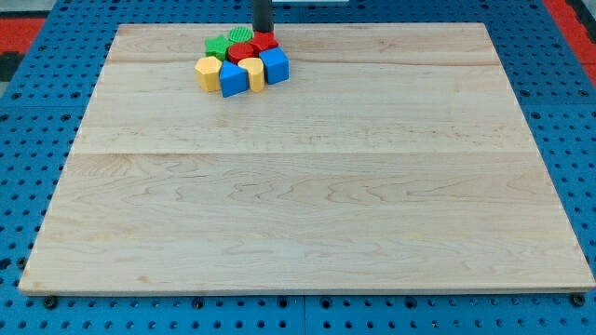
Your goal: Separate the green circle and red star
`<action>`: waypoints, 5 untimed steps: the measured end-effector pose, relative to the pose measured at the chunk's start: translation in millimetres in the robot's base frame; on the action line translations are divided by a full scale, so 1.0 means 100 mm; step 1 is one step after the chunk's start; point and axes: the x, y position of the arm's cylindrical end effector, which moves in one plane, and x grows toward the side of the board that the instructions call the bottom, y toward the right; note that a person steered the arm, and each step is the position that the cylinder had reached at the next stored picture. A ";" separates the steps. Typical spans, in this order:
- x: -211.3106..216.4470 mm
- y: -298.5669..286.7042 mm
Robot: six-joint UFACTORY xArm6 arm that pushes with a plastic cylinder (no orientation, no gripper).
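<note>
- Pale wood makes up the board (307,214), which fills most of the frame and lies on a blue pegboard surface (28,112) dotted with holes.
- All the blocks sit bunched together near the board's top edge, a little left of centre, touching or nearly touching.
- At the cluster's upper side, the green circle (241,35) lies just left of the red star (264,42), and the two look to be touching.
- Another green block (219,46) sits at the cluster's upper left; it is a star.
- A second red block (241,53) sits in the middle of the group, just below the green circle.
- Along the lower row, from the view's left: a yellow hexagon-like block (207,73), a blue block (233,79), a second yellow block (253,71) and a blue cube (275,65).
- My tip (264,32) comes down from the top edge of the frame as a dark rod, ending right at the red star's upper side, just right of the green circle.
- No gripper is fitted, so there is nothing to spread or pinch.
</note>
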 end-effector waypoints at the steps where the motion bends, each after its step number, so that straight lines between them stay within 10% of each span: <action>1: 0.00 -0.30; 5: 0.90 -0.13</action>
